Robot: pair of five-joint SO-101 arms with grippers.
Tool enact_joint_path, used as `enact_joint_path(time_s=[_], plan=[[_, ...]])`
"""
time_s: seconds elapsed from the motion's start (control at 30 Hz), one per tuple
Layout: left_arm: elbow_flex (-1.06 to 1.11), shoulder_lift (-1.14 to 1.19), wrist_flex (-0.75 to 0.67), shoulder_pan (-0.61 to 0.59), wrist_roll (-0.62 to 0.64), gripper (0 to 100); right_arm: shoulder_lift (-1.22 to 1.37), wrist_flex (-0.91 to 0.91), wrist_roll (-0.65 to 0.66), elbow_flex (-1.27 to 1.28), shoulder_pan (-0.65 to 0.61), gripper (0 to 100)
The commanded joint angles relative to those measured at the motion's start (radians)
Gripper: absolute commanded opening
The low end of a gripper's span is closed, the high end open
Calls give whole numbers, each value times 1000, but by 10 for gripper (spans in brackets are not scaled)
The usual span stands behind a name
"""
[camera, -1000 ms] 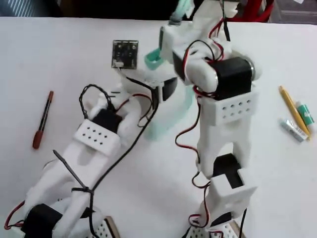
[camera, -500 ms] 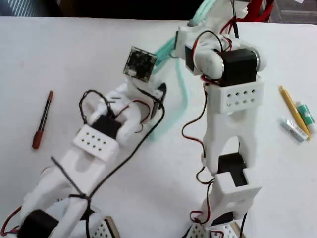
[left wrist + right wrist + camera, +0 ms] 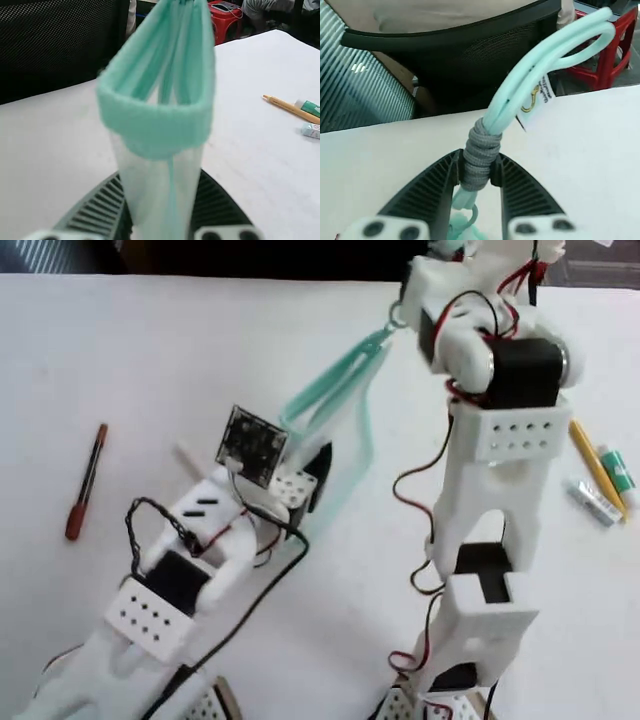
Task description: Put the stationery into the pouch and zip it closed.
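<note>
Hanging taut above the white counter (image 3: pixel 150 360), the translucent plastic pouch with mint-green fabric trim (image 3: pixel 335 405) spans the two arms. The left tool (image 3: pixel 160 200) pinches its see-through end, and the right tool (image 3: pixel 477 162) is pressed onto the grey cord-wrapped loop (image 3: pixel 480 142) at the far end (likely the zip pull). That tension should suit sliding the zip. The red pen (image 3: pixel 86 482), yellow pencil (image 3: pixel 595 465) and small tubes (image 3: pixel 592 502) lie outside on the counter. Whether the zip is open is hard to make out among the trim's folds.
</note>
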Motion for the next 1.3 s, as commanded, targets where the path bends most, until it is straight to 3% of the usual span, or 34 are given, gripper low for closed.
enact_joint_path(time_s=[0.0, 0.13, 0.33, 0.53, 0.63, 0.77, 0.93, 1.1, 1.27], plan=[[17, -33, -8, 1, -8, 90, 27, -76, 2, -17, 117, 18], [21, -33, -14, 4, -8, 90, 73, -53, 2, -25, 162, 18], [58, -31, -94, 7, -8, 90, 25, 8, 2, -28, 113, 26], [115, -31, -160, 1, -8, 90, -74, 142, 48, -17, 62, 301], [117, -31, -160, 1, -8, 90, -139, 142, 58, -14, 81, 325], [117, -31, -160, -1, -8, 90, -249, 143, 163, 8, 120, 318], [117, -31, -161, -50, -8, 90, -315, 133, 336, 195, 280, 318], [118, -31, -161, -61, -3, 90, -229, 22, 611, 413, 493, 262], [152, -31, -198, -58, -2, 90, -47, -79, 804, 445, 668, 207]])
